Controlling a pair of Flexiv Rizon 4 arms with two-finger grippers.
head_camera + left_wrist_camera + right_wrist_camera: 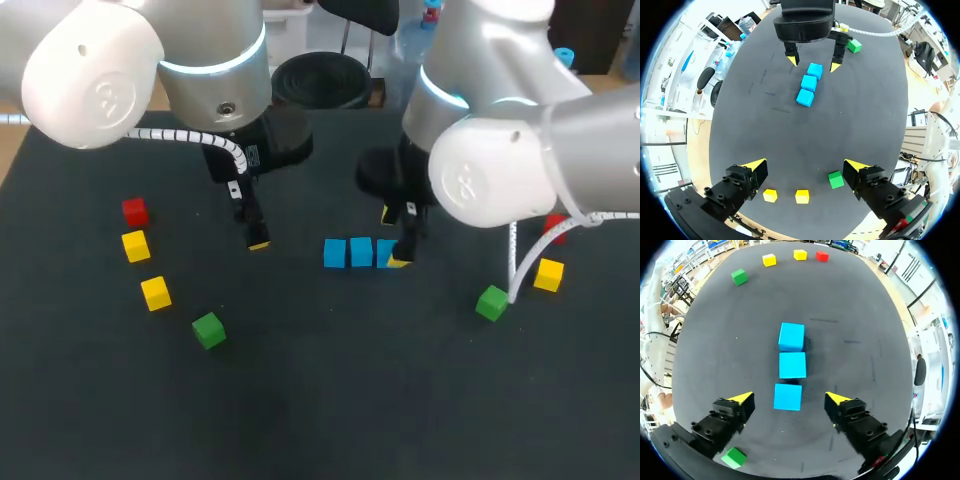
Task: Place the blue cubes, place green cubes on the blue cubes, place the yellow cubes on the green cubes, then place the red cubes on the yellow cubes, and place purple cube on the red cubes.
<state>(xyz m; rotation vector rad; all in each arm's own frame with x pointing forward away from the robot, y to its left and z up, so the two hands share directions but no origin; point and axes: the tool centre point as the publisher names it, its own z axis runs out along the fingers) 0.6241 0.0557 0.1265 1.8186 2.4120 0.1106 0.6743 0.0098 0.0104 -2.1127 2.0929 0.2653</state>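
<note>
right wrist view: right gripper (788,398) straddles blue cube (788,396)

Light falls on me from overhead, even and fairly bright. The dark table (300,400) stays matte under it. In the head view my white left arm (90,80) at ten o'clock and my right arm (490,170) at three o'clock shine pale, each with a glowing ring at a joint. Shadows are short and soft. In my right wrist view, a thin dark edge runs along one side of the blue cubes (791,365). Both wrist views bow the table's edge into a curve.
</note>
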